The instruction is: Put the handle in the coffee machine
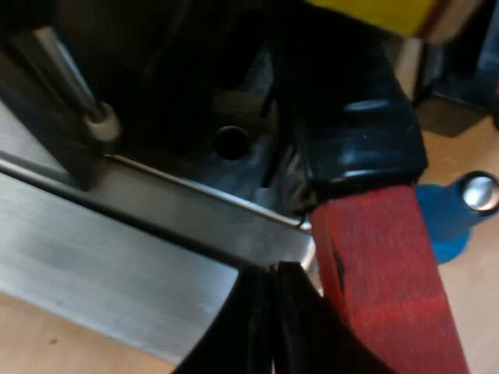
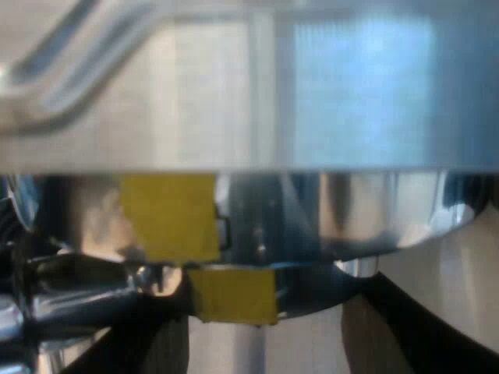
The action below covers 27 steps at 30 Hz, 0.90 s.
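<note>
**Markings.** 2 plain yellow patches sit at the front of the espresso machine [image 2: 234,93]. The upper patch [image 2: 168,214] is on the chromed head under the brushed panel. The lower patch [image 2: 234,294] is on a dark rim just beneath it, offset sideways so that the 2 only partly line up. Whether either carries writing cannot be told. Another yellow surface [image 1: 374,12] shows above the handle in the left wrist view.

**Edges and room.** The handle [image 1: 359,140] is black with a red end [image 1: 386,288]. It juts out from the dark recess under the machine's head and passes over the edge of the brushed steel base [image 1: 117,257]. A metal rod with a pale tip [image 1: 100,121] hangs over that base, well apart from the handle. A blue tamper [image 1: 444,222] with a metal cap stands on the wooden tabletop [image 1: 475,304], just beyond the red end, with bare wood around it.

**End effectors.**
- The left end effector [image 1: 273,284] has its 2 black fingers pressed together with nothing between them. It sits just beside the red end; contact cannot be told.
- The right end effector [image 2: 277,327] faces the head closely, with its fingers [image 2: 421,327] spread wide on either side of the lower patch. Whether they touch the rim cannot be told.
</note>
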{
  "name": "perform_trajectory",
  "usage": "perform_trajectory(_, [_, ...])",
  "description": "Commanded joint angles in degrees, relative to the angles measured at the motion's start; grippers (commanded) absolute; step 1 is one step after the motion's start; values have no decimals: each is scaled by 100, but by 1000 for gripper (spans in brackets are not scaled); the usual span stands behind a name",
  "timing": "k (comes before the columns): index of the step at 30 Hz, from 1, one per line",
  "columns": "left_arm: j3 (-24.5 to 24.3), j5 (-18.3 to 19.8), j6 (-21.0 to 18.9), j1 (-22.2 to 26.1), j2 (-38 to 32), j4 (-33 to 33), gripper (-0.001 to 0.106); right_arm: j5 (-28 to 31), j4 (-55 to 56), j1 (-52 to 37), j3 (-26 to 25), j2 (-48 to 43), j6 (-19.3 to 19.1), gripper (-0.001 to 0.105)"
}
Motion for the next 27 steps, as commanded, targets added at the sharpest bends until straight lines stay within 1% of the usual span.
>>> perform_trajectory(1, [-18, 256, 27, -132, -61, 466, 1, -111, -406, -11, -134, -118, -28, 47])
perform_trajectory(3, [-18, 354, 27, -236, -61, 654, 1, -111, -406, -6, -134, -118, -28, 47])
perform_trajectory(4, [-18, 460, 27, -340, -61, 790, 1, -111, -406, -6, -134, -118, -28, 47])
perform_trajectory(9, [-18, 646, -37, -564, -77, 1033, 1, -111, -406, -6, -134, -118, -28, 47])
perform_trajectory(11, [-18, 938, -132, -563, -126, 1130, 1, -111, -406, -6, -134, -118, -28, 47])
perform_trajectory(15, [-18, 1193, -280, -563, -265, 1254, 1, -111, -406, -6, -134, -118, -28, 47])
perform_trajectory(16, [-18, 1313, -346, -563, -328, 1323, 1, -111, -406, -6, -134, -118, -28, 47])
perform_trajectory(20, [-18, 1634, -344, -563, -401, 1566, 1, -111, -406, -6, -134, -118, -28, 47])
perform_trajectory(25, [209, 1720, -329, -563, -401, 1610, 1, -111, -406, -6, -134, -118, -28, 47])
perform_trajectory(27, [300, 1696, -316, -563, -401, 1597, 1, -111, -406, -6, -134, -118, -28, 47])
